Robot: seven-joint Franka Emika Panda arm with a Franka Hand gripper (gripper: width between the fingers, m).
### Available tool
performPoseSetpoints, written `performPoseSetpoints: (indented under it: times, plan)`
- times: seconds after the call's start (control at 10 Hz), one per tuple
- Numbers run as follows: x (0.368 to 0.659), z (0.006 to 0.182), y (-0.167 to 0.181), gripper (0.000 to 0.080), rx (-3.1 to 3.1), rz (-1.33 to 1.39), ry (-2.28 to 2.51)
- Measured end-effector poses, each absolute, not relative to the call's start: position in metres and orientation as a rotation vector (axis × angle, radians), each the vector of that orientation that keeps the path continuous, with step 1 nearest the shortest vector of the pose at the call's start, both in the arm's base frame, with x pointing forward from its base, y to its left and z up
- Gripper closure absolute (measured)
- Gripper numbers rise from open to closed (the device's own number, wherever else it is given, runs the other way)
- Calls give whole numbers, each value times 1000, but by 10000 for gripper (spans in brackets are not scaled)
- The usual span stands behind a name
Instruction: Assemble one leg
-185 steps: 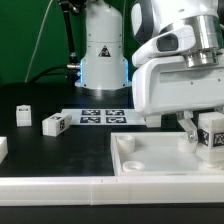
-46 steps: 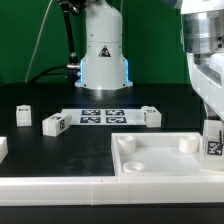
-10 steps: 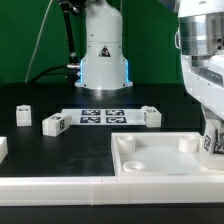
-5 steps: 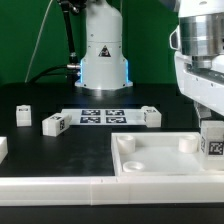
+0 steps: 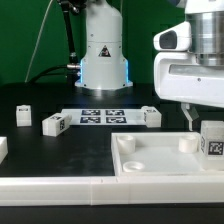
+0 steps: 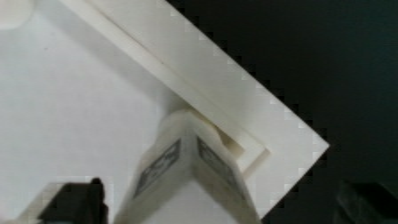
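A leg [image 5: 213,141], a small white block with a marker tag, stands upright in the near right corner of the large white square piece [image 5: 150,160]. My gripper [image 5: 207,118] hangs just above it, open; one finger [image 5: 188,120] shows left of the leg. In the wrist view the leg [image 6: 187,165] stands in the piece's corner [image 6: 71,90], between my spread dark fingertips, with the gripper [image 6: 217,205] not touching it.
Three more legs lie on the black table: two at the exterior view's left [image 5: 24,115] [image 5: 54,124] and one behind the square piece [image 5: 151,116]. The marker board [image 5: 100,116] lies at the back. A white block [image 5: 3,148] sits at the left edge.
The gripper has opened, risen and shifted toward the exterior view's right. The leg stays standing in the corner of the square piece.
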State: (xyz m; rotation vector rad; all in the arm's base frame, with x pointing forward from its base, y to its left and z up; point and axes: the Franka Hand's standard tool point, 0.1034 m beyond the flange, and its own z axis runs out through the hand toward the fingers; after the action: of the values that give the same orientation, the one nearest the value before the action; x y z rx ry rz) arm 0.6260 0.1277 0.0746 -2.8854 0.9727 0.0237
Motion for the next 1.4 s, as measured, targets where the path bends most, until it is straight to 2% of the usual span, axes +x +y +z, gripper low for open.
performPoseSetpoints:
  times: [0.7,0.9,1.0,1.1,1.4]
  plan:
    - [627,72,121,150,-3058,-23,103]
    - [627,72,121,395,-3057,-22,123]
    - [627,72,120,395,-3058,-23,123]
    - [627,72,118,506,-3060,-23,126]
    - [627,72,118,506,-3057,-21,172]
